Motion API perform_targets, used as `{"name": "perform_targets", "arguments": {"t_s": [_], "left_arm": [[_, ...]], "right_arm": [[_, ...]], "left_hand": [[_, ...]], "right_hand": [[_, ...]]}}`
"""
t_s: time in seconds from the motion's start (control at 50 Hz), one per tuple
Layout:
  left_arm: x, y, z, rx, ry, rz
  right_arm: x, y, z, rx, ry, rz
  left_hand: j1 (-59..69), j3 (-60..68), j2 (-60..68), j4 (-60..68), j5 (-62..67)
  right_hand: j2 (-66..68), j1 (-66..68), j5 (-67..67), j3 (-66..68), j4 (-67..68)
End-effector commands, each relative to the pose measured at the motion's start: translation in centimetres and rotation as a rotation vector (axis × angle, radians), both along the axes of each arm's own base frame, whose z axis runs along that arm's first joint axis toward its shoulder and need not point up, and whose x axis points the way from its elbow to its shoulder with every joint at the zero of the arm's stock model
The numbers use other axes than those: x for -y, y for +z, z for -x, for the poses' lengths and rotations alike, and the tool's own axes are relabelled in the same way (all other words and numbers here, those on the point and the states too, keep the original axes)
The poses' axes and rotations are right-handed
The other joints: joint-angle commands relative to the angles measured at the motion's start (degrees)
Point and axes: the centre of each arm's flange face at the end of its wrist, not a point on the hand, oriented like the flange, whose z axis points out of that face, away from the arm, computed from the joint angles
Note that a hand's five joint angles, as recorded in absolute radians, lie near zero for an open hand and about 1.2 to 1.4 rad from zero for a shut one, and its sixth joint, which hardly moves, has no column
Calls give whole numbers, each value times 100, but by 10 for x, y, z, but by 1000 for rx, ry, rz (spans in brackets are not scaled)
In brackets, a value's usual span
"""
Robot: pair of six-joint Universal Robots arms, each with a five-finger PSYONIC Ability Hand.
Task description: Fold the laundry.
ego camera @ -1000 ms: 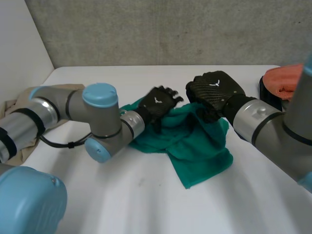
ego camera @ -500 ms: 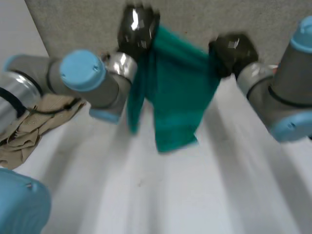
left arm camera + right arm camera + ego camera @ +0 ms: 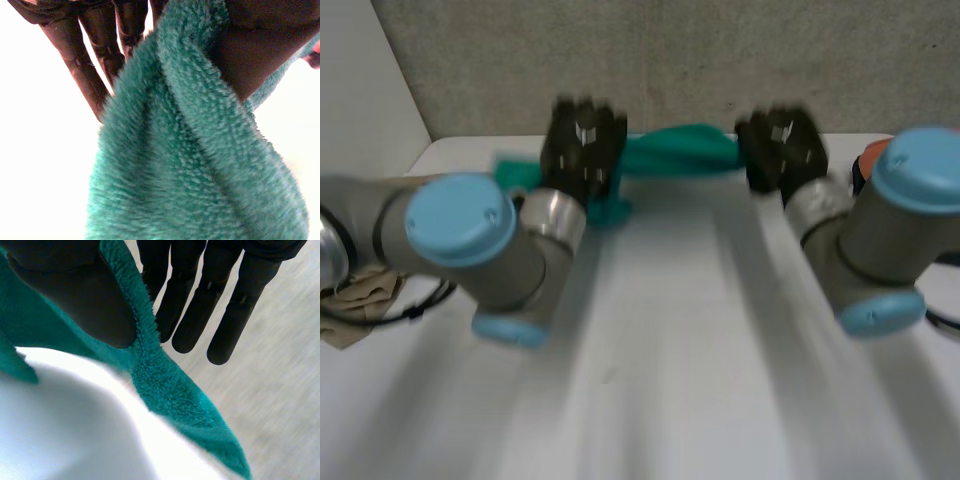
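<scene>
White table (image 3: 670,380), rough grey wall behind. The fuzzy teal towel (image 3: 680,152) is pulled into a twisted rope shape near the table's far edge, strung between both hands. Left hand (image 3: 582,150) pinches one end, thumb against fingers. Right hand (image 3: 782,148) seems to pinch the other end, its thumb pressed into the fleece. A crumpled tan cloth (image 3: 355,295) lies at the left.
</scene>
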Motion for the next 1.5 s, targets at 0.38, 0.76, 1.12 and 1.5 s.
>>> {"name": "perform_targets", "arguments": {"t_s": [0.38, 0.76, 1.12, 1.5], "left_arm": [[-34, -7, -99, 123, 144, -428], [15, -44, -144, 111, 127, -580], [17, -84, -115, 334, 45, -562], [-16, 134, -112, -12, 98, -44]], "right_arm": [[-43, -90, 21, -281, 13, -240], [-48, -92, 20, -288, 23, -246], [-49, -93, 21, -290, 19, -250], [-44, 125, 46, -150, -51, 61]], "left_hand": [[-4883, -5109, -5127, -5123, -4754], [-3503, -3729, -3747, -3743, -3374], [-1492, -1718, -1736, -1732, -1363], [1423, 1198, 1180, 1183, 1553]], "right_hand": [[1259, 1525, 1276, 1189, 1138], [1259, 1525, 1276, 1189, 1138], [1259, 1525, 1276, 1189, 1138], [1259, 1525, 1276, 1189, 1138]]}}
